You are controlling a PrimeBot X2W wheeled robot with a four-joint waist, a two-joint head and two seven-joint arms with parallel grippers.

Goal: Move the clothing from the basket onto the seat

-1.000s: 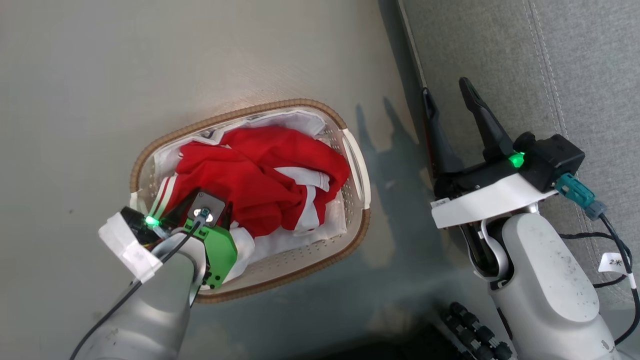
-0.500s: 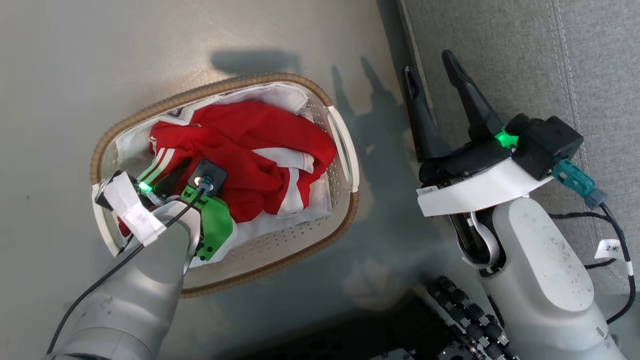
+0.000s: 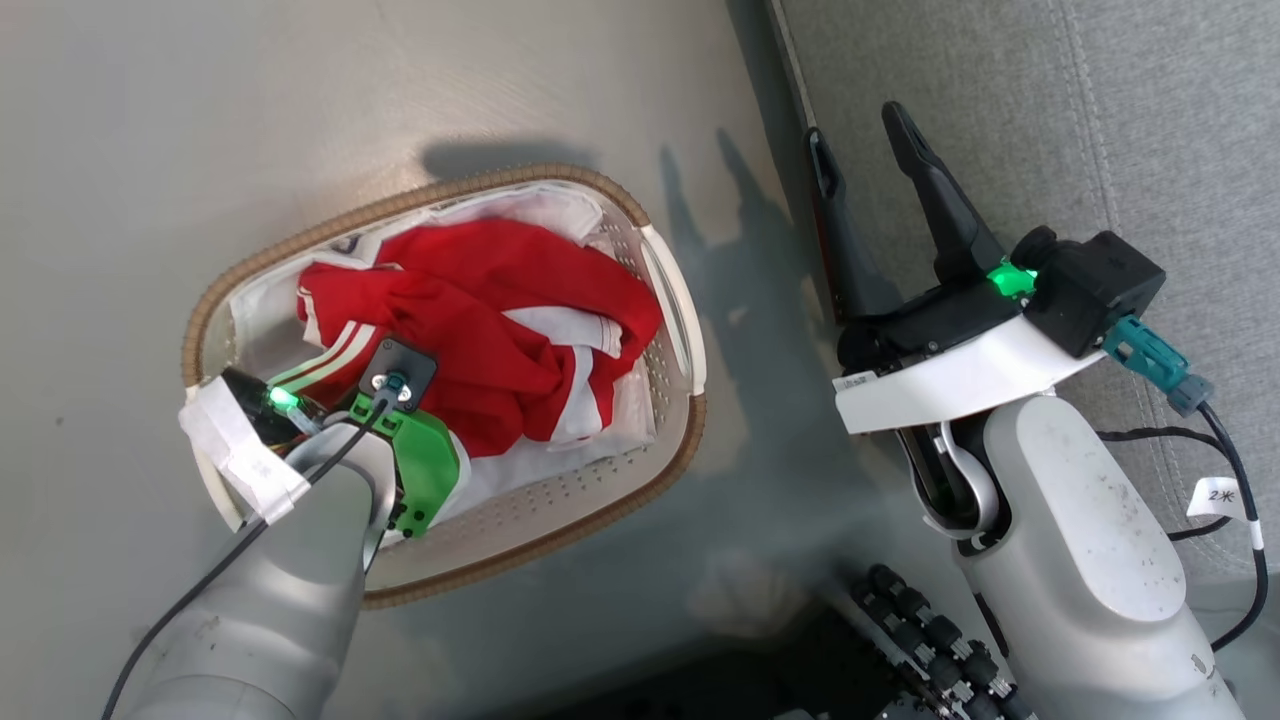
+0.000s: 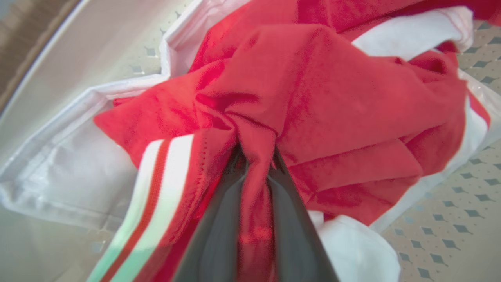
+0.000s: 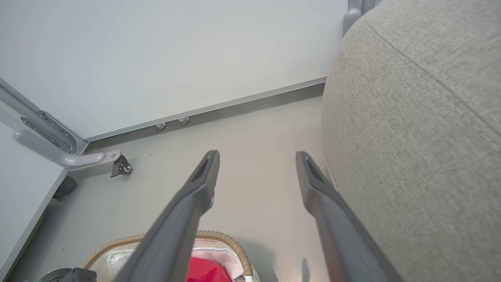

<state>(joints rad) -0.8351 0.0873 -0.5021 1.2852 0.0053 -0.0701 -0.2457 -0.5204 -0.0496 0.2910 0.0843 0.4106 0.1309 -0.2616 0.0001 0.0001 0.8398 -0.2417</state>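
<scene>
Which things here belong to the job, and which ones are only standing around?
Belong to the job:
- red clothing
- basket that it lies in
- grey seat
- left claw, shut on a fold of the clothing

Only around:
- white sheet lining the basket
- metal frame on a caster, by the wall
- right claw, open and empty beside the seat

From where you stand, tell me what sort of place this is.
Probably a mock living room in an indoor test space: a grey upholstered seat, a laundry basket of red clothing on a smooth floor, and a wheeled partition panel behind.
</scene>
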